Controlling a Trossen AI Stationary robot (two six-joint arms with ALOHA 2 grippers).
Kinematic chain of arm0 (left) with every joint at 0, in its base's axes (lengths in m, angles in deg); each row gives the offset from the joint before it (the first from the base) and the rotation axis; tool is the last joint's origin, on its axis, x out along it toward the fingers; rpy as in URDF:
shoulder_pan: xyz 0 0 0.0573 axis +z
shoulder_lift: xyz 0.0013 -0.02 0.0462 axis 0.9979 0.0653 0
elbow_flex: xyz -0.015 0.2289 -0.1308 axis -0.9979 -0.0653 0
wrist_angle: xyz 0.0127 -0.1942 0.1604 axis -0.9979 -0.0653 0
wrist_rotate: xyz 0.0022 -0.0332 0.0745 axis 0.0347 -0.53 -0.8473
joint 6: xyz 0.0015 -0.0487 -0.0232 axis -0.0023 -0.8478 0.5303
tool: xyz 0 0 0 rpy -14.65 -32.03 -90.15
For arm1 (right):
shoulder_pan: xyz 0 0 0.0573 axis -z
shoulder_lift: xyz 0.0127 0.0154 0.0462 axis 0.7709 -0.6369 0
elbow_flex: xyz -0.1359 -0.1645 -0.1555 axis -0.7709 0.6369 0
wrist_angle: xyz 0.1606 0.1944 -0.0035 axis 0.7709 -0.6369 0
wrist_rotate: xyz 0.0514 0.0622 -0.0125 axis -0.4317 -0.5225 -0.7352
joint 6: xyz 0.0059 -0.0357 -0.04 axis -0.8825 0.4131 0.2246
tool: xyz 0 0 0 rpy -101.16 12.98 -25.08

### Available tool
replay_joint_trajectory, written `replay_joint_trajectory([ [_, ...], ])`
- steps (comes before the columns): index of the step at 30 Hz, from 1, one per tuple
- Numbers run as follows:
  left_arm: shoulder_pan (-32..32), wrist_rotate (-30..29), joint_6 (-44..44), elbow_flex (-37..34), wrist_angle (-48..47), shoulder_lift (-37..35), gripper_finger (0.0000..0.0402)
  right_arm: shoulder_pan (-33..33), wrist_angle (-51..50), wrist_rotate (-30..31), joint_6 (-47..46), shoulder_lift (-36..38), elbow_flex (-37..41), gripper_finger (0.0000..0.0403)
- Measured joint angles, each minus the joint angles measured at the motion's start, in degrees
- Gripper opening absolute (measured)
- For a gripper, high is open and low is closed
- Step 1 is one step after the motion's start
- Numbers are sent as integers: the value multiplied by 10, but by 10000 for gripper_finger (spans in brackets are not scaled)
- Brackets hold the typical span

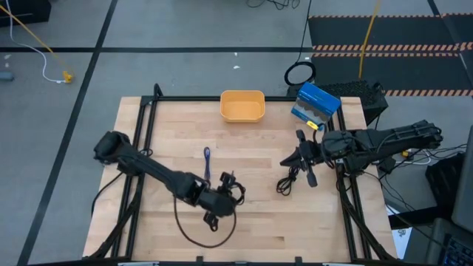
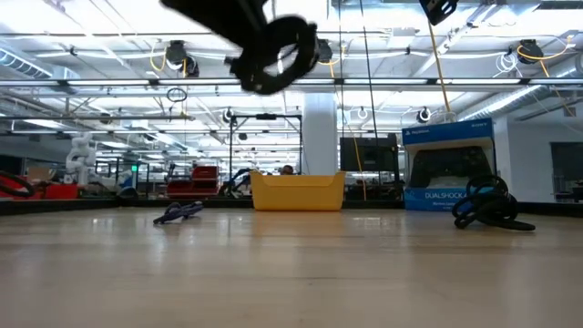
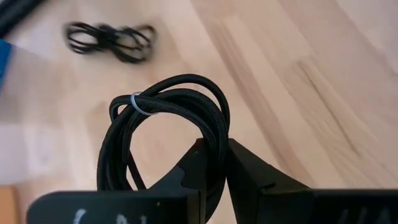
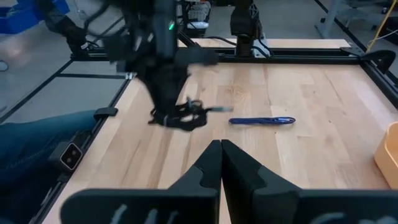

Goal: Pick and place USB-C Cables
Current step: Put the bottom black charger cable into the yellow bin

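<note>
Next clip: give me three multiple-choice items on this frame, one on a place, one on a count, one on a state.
1. Where does the purple-blue cable lie?
A. in the yellow bin
B. flat on the table
C. in the right pincer

2. How many USB-C cables show in the high view?
A. one
B. two
C. three

3. What is the left pincer doing?
A. shut on a black coiled cable
B. open above the bin
C. holding the blue box

Key: 1 B, it rests on bare wood, short of the yellow bin. 2 C, one purple-blue, one in the left pincer, one black bundle by the right pincer. 3 A, the coil runs between its closed fingers.
</note>
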Motion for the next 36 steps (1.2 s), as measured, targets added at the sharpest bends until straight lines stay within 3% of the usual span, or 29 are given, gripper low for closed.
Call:
replay_joint_trajectory([
  [10,22,0,20,1,4,-88,46,-5,-1,0,0,0,0,0],
  [28,74,1,21,1,7,-178,47,-5,43,0,0,0,41,0],
  [36,76,-46,-3,1,20,-213,47,-5,45,3,0,0,42,0],
])
